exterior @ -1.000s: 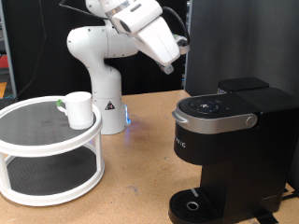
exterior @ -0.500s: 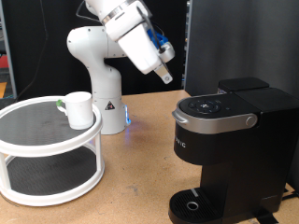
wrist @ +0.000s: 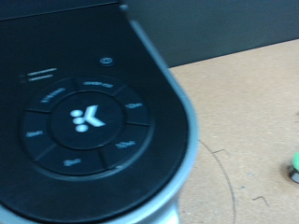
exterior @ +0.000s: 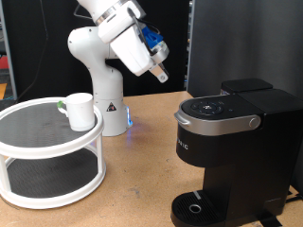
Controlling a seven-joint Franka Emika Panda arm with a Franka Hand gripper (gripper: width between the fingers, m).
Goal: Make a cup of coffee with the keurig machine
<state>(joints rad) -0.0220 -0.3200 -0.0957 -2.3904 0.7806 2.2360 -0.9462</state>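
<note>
While the arm hangs raised in the exterior view, your gripper [exterior: 159, 75] sits in the air near that view's top centre, up and to the left of the keurig [exterior: 237, 151] and well apart from it. Nothing shows between the fingers. You cannot tell from either view whether the jaws stand open or closed: the fingertips are small in the exterior view and do not show in the wrist view.

The keurig stands on the wooden table [exterior: 133, 180] at the exterior view's right, lid down, silver-grey handle arched across its front. The wrist view looks down on its lid [wrist: 84, 121]: a round button ring with a white logo at the centre, the labels too blurred to read. Bare table shows beside it there, with a blurred green spot [wrist: 293, 170] at the frame edge.

The cup [exterior: 80, 111] rests on the top tier of a white two-tier rack [exterior: 47, 156] at the exterior view's left, well apart from both gripper and keurig. The keurig's drip base [exterior: 194, 208] holds no cup.
</note>
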